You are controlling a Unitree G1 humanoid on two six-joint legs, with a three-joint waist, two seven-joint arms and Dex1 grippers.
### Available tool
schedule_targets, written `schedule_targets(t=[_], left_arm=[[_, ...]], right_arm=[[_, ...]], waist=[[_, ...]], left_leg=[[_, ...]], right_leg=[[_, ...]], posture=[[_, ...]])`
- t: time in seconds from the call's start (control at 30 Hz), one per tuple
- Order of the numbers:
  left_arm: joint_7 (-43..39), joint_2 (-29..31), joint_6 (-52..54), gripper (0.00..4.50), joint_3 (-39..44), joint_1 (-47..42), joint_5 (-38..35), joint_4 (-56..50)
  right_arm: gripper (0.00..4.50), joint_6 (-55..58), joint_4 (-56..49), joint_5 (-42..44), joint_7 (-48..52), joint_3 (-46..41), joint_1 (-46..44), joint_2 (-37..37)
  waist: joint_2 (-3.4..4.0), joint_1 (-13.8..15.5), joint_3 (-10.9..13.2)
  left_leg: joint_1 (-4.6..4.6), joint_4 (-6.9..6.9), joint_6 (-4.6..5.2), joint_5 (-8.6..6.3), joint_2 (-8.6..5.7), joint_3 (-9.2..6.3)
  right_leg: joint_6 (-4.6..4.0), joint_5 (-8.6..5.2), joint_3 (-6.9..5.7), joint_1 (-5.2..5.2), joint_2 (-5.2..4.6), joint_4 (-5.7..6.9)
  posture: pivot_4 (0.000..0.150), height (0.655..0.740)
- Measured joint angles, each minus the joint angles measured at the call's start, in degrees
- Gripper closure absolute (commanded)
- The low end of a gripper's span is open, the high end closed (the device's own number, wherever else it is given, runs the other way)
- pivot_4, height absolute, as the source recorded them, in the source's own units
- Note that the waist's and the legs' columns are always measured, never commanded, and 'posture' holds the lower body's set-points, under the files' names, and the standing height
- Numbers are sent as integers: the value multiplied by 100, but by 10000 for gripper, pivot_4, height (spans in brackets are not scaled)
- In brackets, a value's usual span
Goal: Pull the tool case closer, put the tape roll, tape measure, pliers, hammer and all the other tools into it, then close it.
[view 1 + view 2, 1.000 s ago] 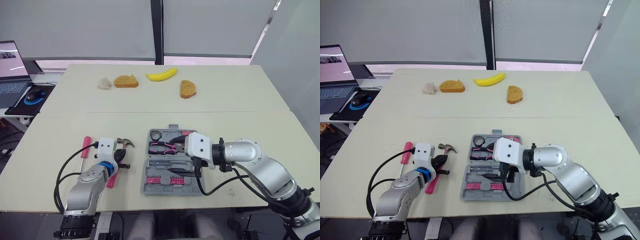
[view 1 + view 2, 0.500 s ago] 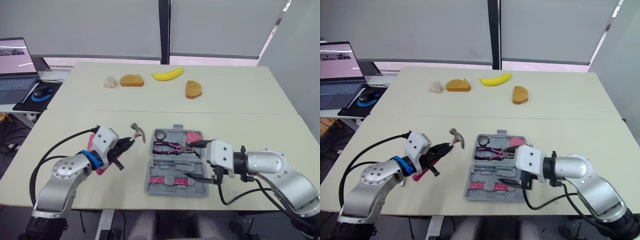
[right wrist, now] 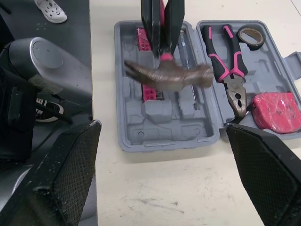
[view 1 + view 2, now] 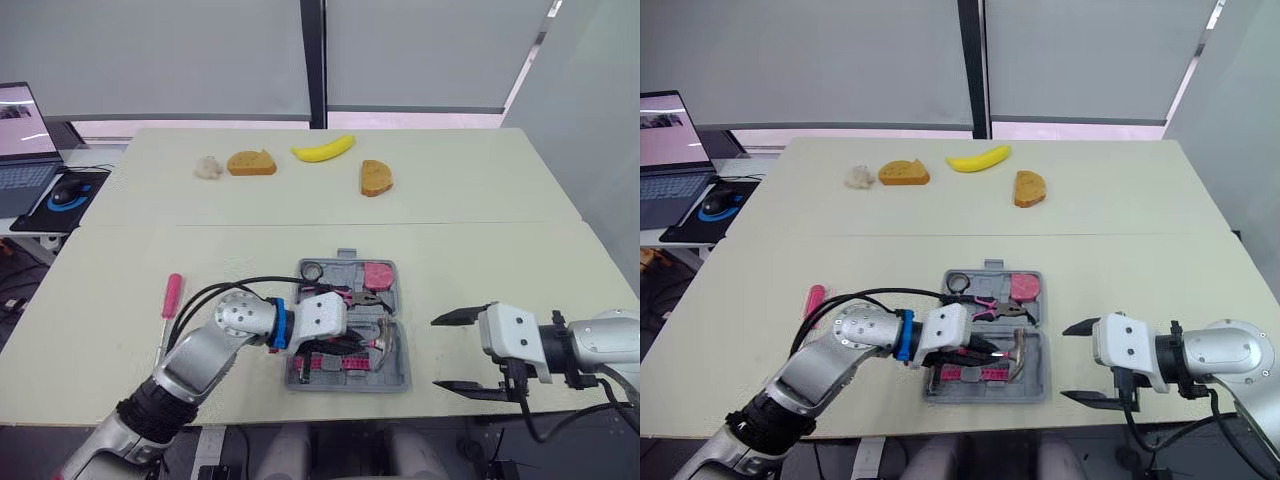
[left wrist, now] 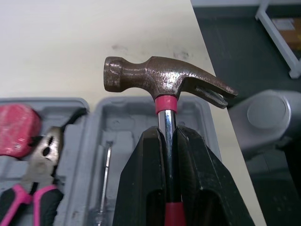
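Hammer [image 5: 164,82] hangs over the open case [image 3: 118,89], its shaft pinched just under the head by the left gripper [image 5: 167,134], whose jaws are clamped tight on it. The head is above the half of the case nearer the robot; whether it touches the tray, I cannot tell. In the far half lie the pliers [image 3: 228,66], tape roll [image 3: 249,36] and pink tape measure [image 3: 277,110]. The right gripper [image 4: 455,350] hangs right of the case, apart from it, jaws spread wide, holding nothing. A pink screwdriver [image 4: 171,297] lies on the table left of the case.
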Motion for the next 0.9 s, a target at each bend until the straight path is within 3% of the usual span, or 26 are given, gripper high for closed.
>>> schedule_targets(t=[0.67,0.9], left_arm=[[611,-895,1237,44197,-775,-476,913,416],[677,-944,1285,44197,-894,-538,1029,483]], right_arm=[[0,109,-193,-3,-57,-159,314,-45],[0,109,-226,-6,-85,-164,379,-45]], waist=[[-2,9,1],[-2,9,1]], left_leg=[[0,5,-1,1,-3,-5],[0,6,-1,1,-4,-5]], right_leg=[[1,-1,-2,4,-1,1],[1,-1,-2,4,-1,1]], posture=[[1500,7400],[1500,7400]])
